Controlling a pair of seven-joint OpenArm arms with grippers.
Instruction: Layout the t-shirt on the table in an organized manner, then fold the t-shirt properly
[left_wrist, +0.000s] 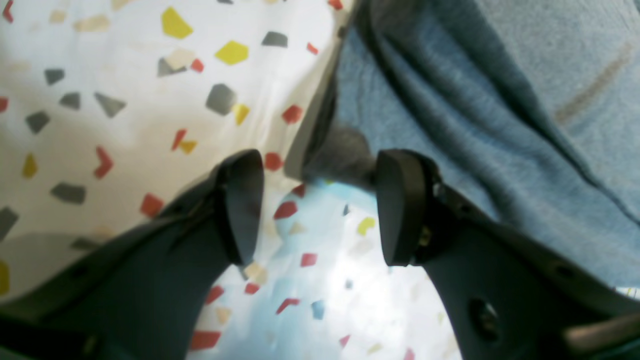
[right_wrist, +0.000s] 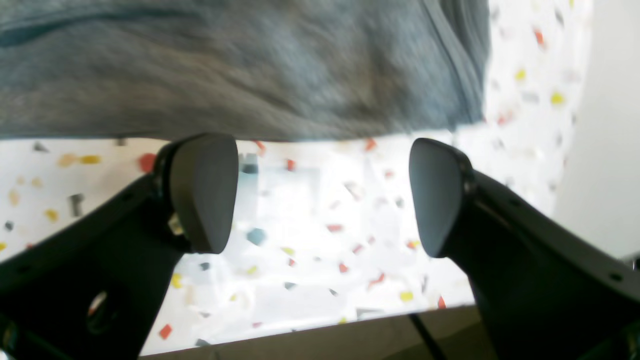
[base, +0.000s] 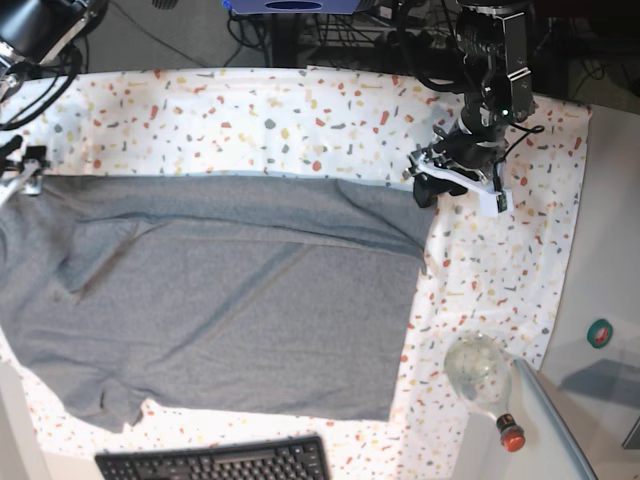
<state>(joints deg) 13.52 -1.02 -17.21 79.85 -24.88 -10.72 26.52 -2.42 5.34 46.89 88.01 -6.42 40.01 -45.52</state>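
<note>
Grey heathered t-shirt (base: 220, 290), flat, flecked table (base: 300, 120)

A clear glass bottle (base: 482, 378) with a red cap (base: 511, 437) lies on its side at the near right, cap pointing to the near edge. A black keyboard (base: 215, 462) sits at the near edge. A round green-and-red thing (base: 600, 333) lies far right. Dark cables (base: 330, 35) tangle along the far side.
</note>
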